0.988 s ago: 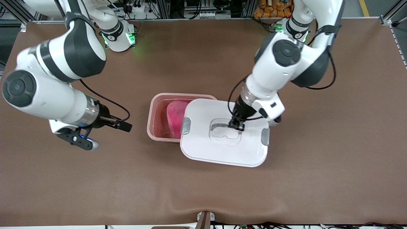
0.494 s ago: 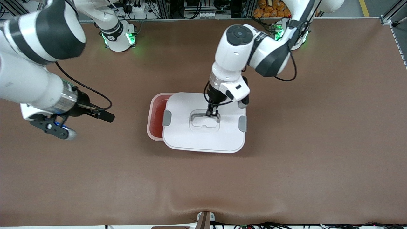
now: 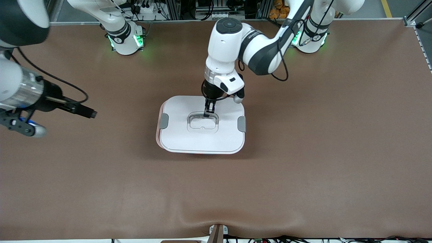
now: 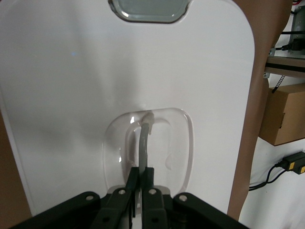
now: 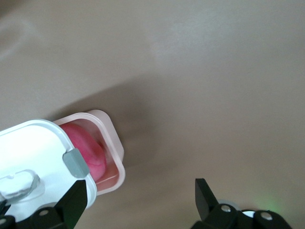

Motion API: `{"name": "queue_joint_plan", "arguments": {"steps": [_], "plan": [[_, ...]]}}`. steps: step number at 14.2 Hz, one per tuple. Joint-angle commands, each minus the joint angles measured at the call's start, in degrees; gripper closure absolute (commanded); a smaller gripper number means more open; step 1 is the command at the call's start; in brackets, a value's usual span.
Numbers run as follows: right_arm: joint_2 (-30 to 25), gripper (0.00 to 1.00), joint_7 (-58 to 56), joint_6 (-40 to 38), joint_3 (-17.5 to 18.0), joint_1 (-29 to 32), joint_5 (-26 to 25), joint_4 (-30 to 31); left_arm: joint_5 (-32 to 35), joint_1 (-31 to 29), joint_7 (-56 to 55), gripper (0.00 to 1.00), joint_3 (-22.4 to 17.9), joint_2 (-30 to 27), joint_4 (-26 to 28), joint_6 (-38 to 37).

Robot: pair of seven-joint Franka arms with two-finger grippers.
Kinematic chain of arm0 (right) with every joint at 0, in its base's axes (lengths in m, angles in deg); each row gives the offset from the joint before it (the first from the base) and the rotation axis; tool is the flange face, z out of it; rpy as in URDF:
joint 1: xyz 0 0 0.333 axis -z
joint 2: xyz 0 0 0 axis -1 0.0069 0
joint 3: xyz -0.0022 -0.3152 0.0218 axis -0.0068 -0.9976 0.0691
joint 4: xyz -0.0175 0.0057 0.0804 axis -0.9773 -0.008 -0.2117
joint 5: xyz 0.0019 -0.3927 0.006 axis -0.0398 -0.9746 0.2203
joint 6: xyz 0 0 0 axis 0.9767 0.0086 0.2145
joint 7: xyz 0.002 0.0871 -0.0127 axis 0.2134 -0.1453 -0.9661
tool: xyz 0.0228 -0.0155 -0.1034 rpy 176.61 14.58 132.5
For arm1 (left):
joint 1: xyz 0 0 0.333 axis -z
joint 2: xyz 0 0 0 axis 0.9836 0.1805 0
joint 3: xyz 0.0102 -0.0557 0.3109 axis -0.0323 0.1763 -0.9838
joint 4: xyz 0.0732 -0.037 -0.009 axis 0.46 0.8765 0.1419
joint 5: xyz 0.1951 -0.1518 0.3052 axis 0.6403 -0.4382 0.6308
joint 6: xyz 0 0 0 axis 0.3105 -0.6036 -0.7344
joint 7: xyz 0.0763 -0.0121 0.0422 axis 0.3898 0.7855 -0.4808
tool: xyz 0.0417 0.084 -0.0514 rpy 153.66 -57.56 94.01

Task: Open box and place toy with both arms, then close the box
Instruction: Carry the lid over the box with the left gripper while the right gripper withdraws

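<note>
Lid held over the box, nearly seated, toy inside.

Your left tool [image 3: 209, 110] is pinched shut on the clear handle [image 3: 202, 121] of the white lid [image 3: 189, 136], directly above the pink box [image 5: 113, 143] at mid-desk. The lid's long axis runs between the arms' ends, matching the box, but one box end shows past the lid, with the toy [image 5: 88, 152] visible inside. Your right tool [image 3: 20, 123] waits wide open over the right arm's end of the desk [image 3: 303, 168], holding nothing.
</note>
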Motion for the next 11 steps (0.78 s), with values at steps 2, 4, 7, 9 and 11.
{"name": "queue_joint_plan", "arguments": {"steps": [2, 4, 7, 9, 11], "plan": [[-3.04, 0.00, -3.08, -2.19, 3.45, 4.71, -0.30, 1.07, 2.43, 1.65, -1.48, 1.00, -0.37, 2.44, -0.74, 1.45], [-3.39, 0.00, -6.32, -3.70, 3.46, 5.59, -0.57, 1.07, 2.44, 2.09, -1.39, 1.00, -0.37, 3.15, -1.71, 1.45], [-5.50, 0.00, -12.74, -4.31, 3.72, 8.31, -1.53, 1.07, 2.35, 2.27, -1.39, 1.00, -0.37, 6.22, -5.48, 0.75], [-5.68, 0.00, -14.16, -7.02, 3.90, 10.33, -1.98, 1.07, 2.26, 2.35, -1.30, 1.00, -0.37, 6.41, -5.67, 0.75], [-7.07, 0.00, -14.16, -8.18, 3.46, 10.34, -2.50, 1.15, 1.91, 2.35, -1.30, 1.00, -0.37, 6.84, -5.67, 0.75]]}}
